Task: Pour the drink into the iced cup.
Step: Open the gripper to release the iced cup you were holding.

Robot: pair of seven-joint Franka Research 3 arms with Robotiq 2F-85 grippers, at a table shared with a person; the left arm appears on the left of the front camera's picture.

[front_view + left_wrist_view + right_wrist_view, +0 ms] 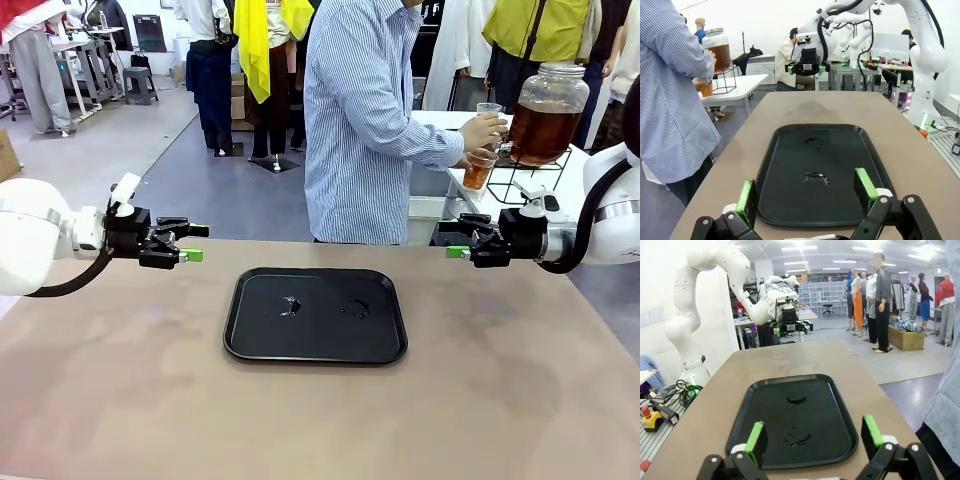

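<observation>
My left gripper (192,243) hangs over the left end of the brown table (120,400), fingers spread wide with nothing between the green pads (746,196). My right gripper (457,240) mirrors it over the right end, likewise spread and empty, its pads (872,430) well apart. Both point inward at each other across the black tray (240,340), which lies flat on the table between them and lower than either. On the tray floor, ahead of my fingers in both wrist views, sit two small wet patches (814,177), glossy, shape unclear. The drink (541,132) is beyond my right gripper, off my table: amber-brown liquid in a large glass dispenser jar (548,112) with a lid, standing on a black wire stand (520,183) on a white side table (575,190). A person in a blue striped shirt (365,120) stands at the far edge, turned toward the jar, hands (481,134) at its front. They hold a clear plastic cup (478,172) low by the jar with amber liquid in its bottom, and a second clear cup (489,109) just above it. I cannot tell whether either cup contains ice.
</observation>
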